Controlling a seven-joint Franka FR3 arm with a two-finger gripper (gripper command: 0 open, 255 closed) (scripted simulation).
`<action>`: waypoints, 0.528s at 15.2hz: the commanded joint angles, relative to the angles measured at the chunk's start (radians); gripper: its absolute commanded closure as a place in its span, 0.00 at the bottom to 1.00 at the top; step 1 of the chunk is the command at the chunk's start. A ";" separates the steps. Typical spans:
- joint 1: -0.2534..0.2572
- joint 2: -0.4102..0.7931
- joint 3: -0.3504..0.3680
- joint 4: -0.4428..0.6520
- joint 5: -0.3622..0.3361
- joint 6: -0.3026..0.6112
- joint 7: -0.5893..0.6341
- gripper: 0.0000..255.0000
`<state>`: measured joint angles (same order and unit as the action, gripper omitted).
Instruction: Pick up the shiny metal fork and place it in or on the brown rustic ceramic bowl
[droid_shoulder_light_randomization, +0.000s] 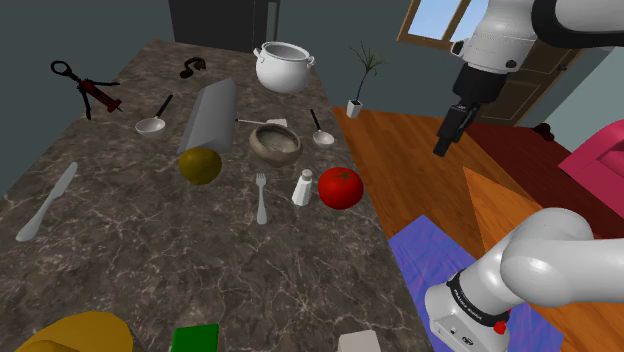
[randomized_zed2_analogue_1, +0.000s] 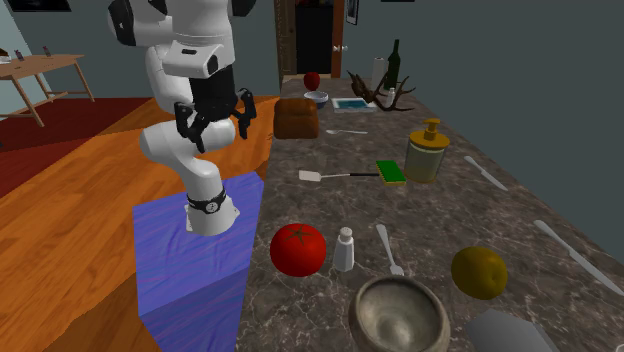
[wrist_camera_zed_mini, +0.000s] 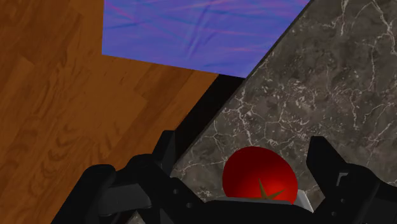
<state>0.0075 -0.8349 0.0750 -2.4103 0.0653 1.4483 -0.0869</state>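
The metal fork (droid_shoulder_light_randomization: 261, 197) lies flat on the dark marble table (droid_shoulder_light_randomization: 150, 260), handle towards the near edge, just in front of the brown-grey bowl (droid_shoulder_light_randomization: 275, 143). In the second exterior view the fork (randomized_zed2_analogue_1: 388, 248) rests between a salt shaker and a yellow fruit, with the bowl (randomized_zed2_analogue_1: 398, 315) nearer the camera. My gripper (droid_shoulder_light_randomization: 443, 145) hangs in the air beyond the table's edge, over the wooden floor, well off to the shoulder view's right of the fork. It is open and empty (randomized_zed2_analogue_1: 218, 122). In the wrist view the gripper (wrist_camera_zed_mini: 242, 144) frames the red tomato (wrist_camera_zed_mini: 261, 175) far below.
A tomato (droid_shoulder_light_randomization: 340, 187) and a white salt shaker (droid_shoulder_light_randomization: 303, 187) stand right beside the fork; a yellow fruit (droid_shoulder_light_randomization: 200, 165) and a grey slanted block (droid_shoulder_light_randomization: 208, 115) are at its other side. A white pot (droid_shoulder_light_randomization: 283, 66), small ladles (droid_shoulder_light_randomization: 152, 122), a knife (droid_shoulder_light_randomization: 45, 202) and a corkscrew (droid_shoulder_light_randomization: 85, 90) lie around.
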 joint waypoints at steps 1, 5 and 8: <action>0.000 0.000 0.000 0.000 0.000 0.000 0.000 0.00; 0.002 0.069 0.086 -0.020 0.072 0.094 0.126 0.00; 0.002 0.138 0.150 -0.020 0.118 0.168 0.218 0.00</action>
<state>0.0086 -0.7145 0.2034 -2.4302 0.1666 1.5954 0.0973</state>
